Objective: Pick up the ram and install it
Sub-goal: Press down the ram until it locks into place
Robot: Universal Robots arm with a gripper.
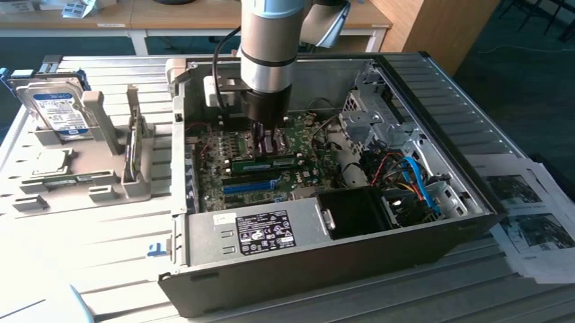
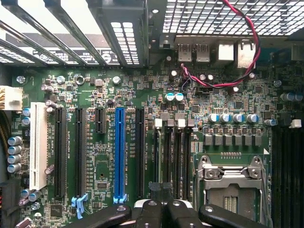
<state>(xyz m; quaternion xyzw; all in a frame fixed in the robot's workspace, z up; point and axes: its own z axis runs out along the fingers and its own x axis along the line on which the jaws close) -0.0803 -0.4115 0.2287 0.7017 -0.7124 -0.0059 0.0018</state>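
Hand closest to lens, fingers pressed together; can't tell if I'm pinching anything. Exterior view: hand down inside PC case, ram at its 6 o'clock, on motherboard, parallel to blue slot. Seated or not, can't tell. My read: ram light, stiff, fragile; hold by long edges, off chips. Tight room: CPU socket alongside, drive cage at 3 o'clock.
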